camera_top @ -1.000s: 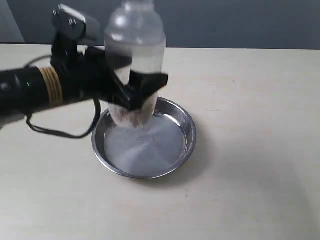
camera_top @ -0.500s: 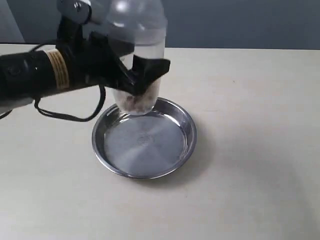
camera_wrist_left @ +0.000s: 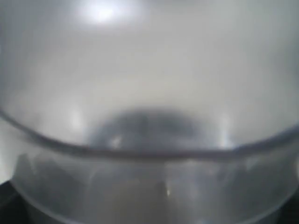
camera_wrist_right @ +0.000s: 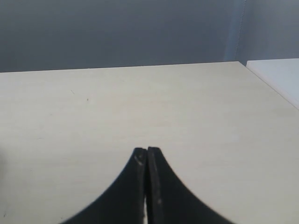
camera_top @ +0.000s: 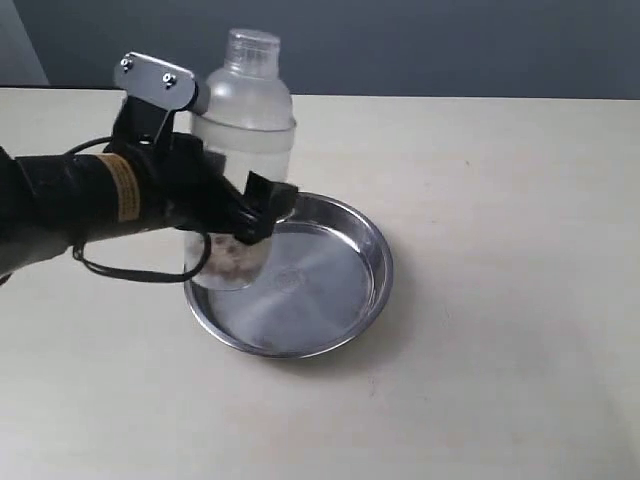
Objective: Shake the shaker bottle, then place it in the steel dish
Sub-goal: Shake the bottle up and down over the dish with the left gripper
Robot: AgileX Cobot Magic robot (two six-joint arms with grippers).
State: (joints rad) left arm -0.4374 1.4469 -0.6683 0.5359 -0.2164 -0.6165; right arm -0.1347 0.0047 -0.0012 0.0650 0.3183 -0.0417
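Note:
The frosted shaker bottle (camera_top: 243,130) stands upright in my left gripper (camera_top: 240,210), which is shut on its body; brownish-red grains show near its base. Its lower end overlaps the left rim of the steel dish (camera_top: 345,290); whether it touches the dish I cannot tell. In the left wrist view the bottle (camera_wrist_left: 149,93) fills the picture as a blurred translucent wall and hides the fingers. My right gripper (camera_wrist_right: 147,151) is shut with nothing in it, over bare table, and is out of the exterior view.
A pale table (camera_top: 500,200) carries the dish. The black left arm with its cable (camera_top: 130,270) lies across the left side. A white surface (camera_wrist_right: 280,74) borders the table in the right wrist view.
The bottle rose half a second ago, with its cap out of the picture, and has now come down and leftward to the dish's left rim. The left arm moved with it.

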